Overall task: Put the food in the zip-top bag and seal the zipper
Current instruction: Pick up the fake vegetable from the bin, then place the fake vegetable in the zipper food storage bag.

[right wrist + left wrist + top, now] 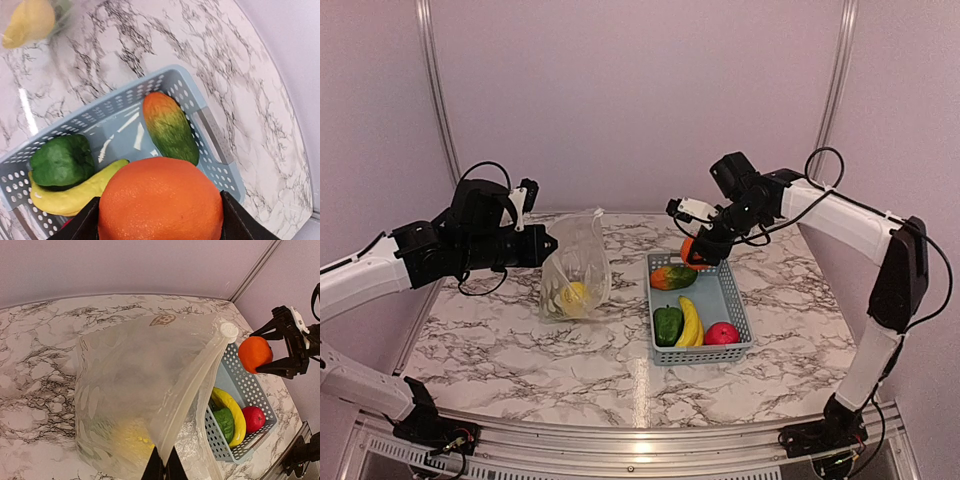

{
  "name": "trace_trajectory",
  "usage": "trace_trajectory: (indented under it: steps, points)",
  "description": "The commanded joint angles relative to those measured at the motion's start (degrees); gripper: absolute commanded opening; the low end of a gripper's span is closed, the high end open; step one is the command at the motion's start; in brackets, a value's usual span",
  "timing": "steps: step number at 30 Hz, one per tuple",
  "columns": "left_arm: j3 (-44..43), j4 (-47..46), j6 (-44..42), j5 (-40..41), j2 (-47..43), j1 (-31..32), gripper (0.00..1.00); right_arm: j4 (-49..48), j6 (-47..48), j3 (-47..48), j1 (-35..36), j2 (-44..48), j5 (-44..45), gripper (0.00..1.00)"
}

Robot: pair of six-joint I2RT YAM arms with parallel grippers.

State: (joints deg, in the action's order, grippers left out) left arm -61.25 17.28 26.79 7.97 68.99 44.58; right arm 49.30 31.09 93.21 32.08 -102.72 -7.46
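Zip-top bag [576, 268], clear and floppy, stands left of centre in the overhead view on a marble table [520, 350], with a yellow piece [575, 295] inside. Left gripper [546, 246] is pinched closed on the bag's upper edge. Right gripper [698, 250], right of centre, clamps an orange [255, 354] above a light-blue basket [705, 353] containing a banana [690, 322], green pepper [667, 325], apple [722, 333] and orange-green piece [673, 277].

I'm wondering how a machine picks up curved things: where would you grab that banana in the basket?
Probably from straight above, pinching across the banana near its far end. It lies flat along the basket, with the green pepper against one side and the apple by its near end, so the far part looks freest.
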Motion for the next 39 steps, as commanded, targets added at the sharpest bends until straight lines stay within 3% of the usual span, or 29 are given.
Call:
trace_trajectory:
  steps: [1,14,23,32,34,39]
  points:
    - [-0.39,-0.96,-0.33,0.56,0.91,0.13,0.0,-3.87,0.03,1.74,4.53,5.98,-15.2,0.52]
    - [-1.16,-0.73,-0.25,0.64,1.6,0.13,0.0,-11.62,-1.98,7.0,16.29,3.55,-27.79,0.51]
    - [-1.53,-0.08,-0.41,0.23,0.99,0.12,0.0,-21.42,-6.52,9.12,18.89,-2.64,-26.48,0.51]
    - [-1.88,-0.14,-1.35,-1.53,-0.14,0.11,0.0,-33.18,-11.28,10.44,18.83,-9.75,-16.13,0.52]
    - [-1.68,-0.45,-1.56,-1.9,-0.3,0.1,0.0,-34.79,-13.21,11.99,18.89,-11.95,-13.37,0.55]
    - [-1.59,-0.27,-1.17,-2.26,-0.19,0.12,0.0,-33.96,-17.55,16.75,18.83,-17.02,-11.42,0.76]
